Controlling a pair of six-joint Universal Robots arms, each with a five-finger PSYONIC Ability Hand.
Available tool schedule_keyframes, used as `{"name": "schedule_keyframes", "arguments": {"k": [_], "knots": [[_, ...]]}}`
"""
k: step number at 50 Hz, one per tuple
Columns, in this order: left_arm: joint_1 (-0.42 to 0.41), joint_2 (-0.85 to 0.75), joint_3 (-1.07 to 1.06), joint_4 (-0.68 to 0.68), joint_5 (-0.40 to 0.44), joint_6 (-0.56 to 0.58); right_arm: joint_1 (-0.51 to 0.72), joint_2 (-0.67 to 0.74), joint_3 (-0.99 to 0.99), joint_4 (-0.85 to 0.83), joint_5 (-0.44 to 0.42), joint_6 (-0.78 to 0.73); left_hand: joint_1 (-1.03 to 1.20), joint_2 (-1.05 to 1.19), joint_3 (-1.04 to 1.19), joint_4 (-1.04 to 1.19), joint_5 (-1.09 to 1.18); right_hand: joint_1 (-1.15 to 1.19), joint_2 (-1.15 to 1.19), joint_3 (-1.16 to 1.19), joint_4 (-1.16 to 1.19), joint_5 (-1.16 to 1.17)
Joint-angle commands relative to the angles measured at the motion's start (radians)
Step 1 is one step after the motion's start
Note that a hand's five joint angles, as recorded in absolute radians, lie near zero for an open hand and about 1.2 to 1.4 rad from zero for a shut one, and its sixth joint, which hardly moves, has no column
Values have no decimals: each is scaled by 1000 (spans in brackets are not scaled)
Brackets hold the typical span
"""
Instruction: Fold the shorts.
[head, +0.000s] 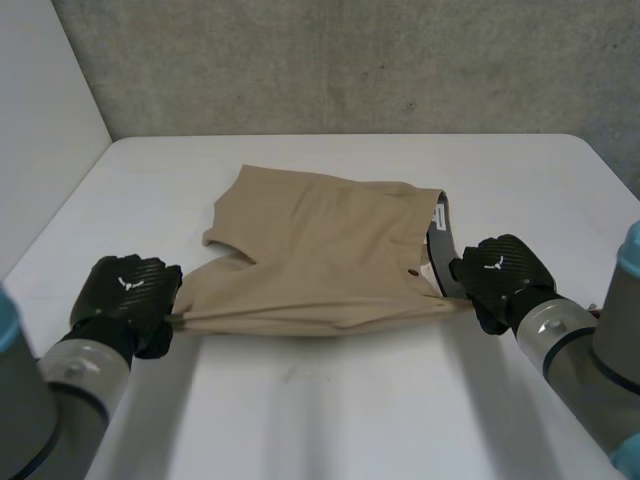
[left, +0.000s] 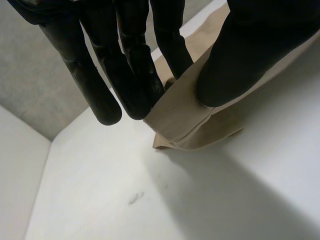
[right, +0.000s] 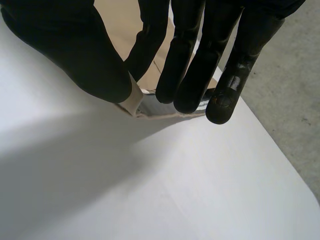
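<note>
One pair of tan shorts lies at the middle of a white table. Its long axis runs from 9 o'clock to 3 o'clock. The waistband, showing its dark inner lining, points to 3 o'clock, and the leg hems point to 9 o'clock. One leg lies flat toward 12 o'clock. The edge toward 6 o'clock is drawn out into a straight line between the two black hands.

The left hand is at 8 o'clock of the shorts, at the near leg hem. In the left wrist view its thumb presses the folded hem against the fingers, pinching the cloth.

The right hand is at 4 o'clock of the shorts, at the near waistband corner. In the right wrist view its thumb and fingers close on the band's edge, gripping it.

One small dark button sits near the waistband.
</note>
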Motion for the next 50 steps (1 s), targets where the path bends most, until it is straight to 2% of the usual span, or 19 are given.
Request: {"name": "schedule_keyframes", "arguments": {"k": [1, 5, 7, 8, 10, 11, 15, 18, 21, 24, 25, 27, 34, 41, 45, 46, 49, 50], "knots": [[-64, 124, 5, -217, 4, 109, 4, -130, -10, 265, -4, -108, 254, 200, 206, 203, 254, 439, 215, 215, 209, 231], [-113, 140, -1, -344, 4, 165, 3, -176, 12, 399, -11, -190, 254, 200, 206, 203, 254, 439, 215, 215, 209, 231], [-144, 147, -4, -405, 4, 178, -9, -214, 70, 526, -17, -313, 254, 200, 206, 203, 254, 439, 215, 215, 209, 231], [-176, 153, -9, -462, 9, 182, -12, -222, 87, 554, -17, -345, 254, 200, 206, 203, 254, 439, 215, 215, 209, 231], [-193, 155, -11, -485, 10, 182, -14, -242, 117, 599, -18, -407, 254, 200, 206, 203, 254, 439, 215, 215, 209, 231], [-237, 156, -15, -539, 9, 182, -14, -257, 137, 632, -20, -451, 254, 200, 206, 203, 254, 439, 215, 215, 209, 231], [-268, 153, -23, -548, 6, 191, -12, -267, 153, 642, -32, -487, 254, 200, 206, 203, 254, 439, 215, 215, 209, 231], [-261, 147, -11, -529, 6, 195, -18, -264, 142, 622, -61, -484, 254, 200, 206, 203, 254, 439, 215, 215, 209, 231], [-236, 115, 48, -404, 6, 241, -40, -264, 121, 579, -96, -473, 254, 200, 206, 203, 254, 439, 215, 215, 209, 231], [-221, 57, 80, -293, 6, 286, -65, -205, 61, 475, -130, -390, 254, 200, 206, 203, 254, 439, 215, 215, 209, 231], [-221, 57, 80, -292, 6, 286, -65, -176, 44, 456, -130, -370, 254, 200, 206, 203, 254, 439, 215, 215, 209, 231], [-180, -47, 132, -100, 7, 367, -63, -103, -6, 413, -127, -314, 254, 200, 206, 203, 254, 439, 215, 215, 209, 231], [-150, -349, 322, 195, 10, 488, -48, 74, -172, 328, -91, -220, 254, 200, 206, 203, 254, 439, 215, 215, 209, 231], [-144, -606, 580, 318, 21, 518, -40, 241, -355, 191, 18, -117, 254, 200, 206, 203, 254, 439, 215, 215, 209, 231], [-133, -747, 730, 352, 76, 521, -37, 330, -442, 114, 66, -102, 254, 200, 206, 203, 254, 439, 215, 215, 209, 231], [-123, -797, 779, 364, 111, 521, -29, 368, -474, 82, 81, -102, 254, 200, 206, 203, 254, 439, 215, 215, 209, 231], [-110, -839, 825, 383, 150, 522, -9, 437, -536, 13, 135, -105, 254, 200, 206, 203, 254, 439, 215, 215, 209, 231], [-100, -897, 879, 424, 203, 522, -5, 454, -550, -1, 150, -106, 254, 200, 206, 203, 254, 439, 215, 215, 209, 231]]}}
